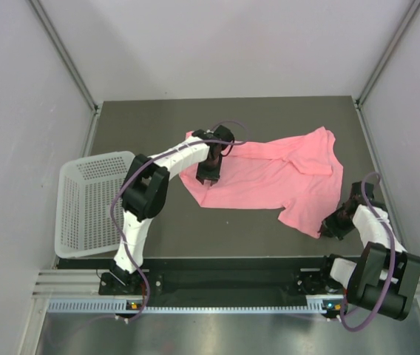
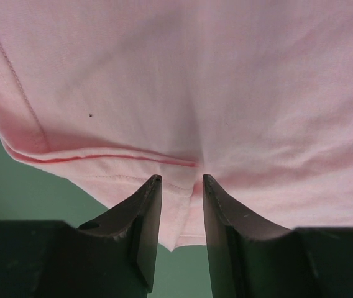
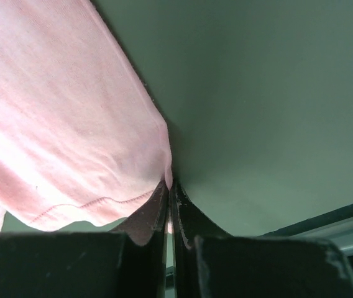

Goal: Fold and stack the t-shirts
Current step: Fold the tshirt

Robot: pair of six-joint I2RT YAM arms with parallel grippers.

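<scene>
A salmon-pink t-shirt (image 1: 276, 174) lies spread and rumpled across the middle of the dark table. My left gripper (image 1: 208, 178) is over the shirt's left end. In the left wrist view its jaws (image 2: 181, 177) stand apart, with a hemmed corner of the t-shirt (image 2: 183, 93) lying in the gap between them. My right gripper (image 1: 331, 227) is at the shirt's near right corner. In the right wrist view this gripper (image 3: 170, 182) is shut, pinching the edge of the t-shirt (image 3: 58, 130) at its tips.
A white perforated basket (image 1: 92, 200) sits at the table's left edge, partly over it. Grey walls with metal rails enclose the table on three sides. The table's front edge (image 3: 325, 217) lies close to the right gripper.
</scene>
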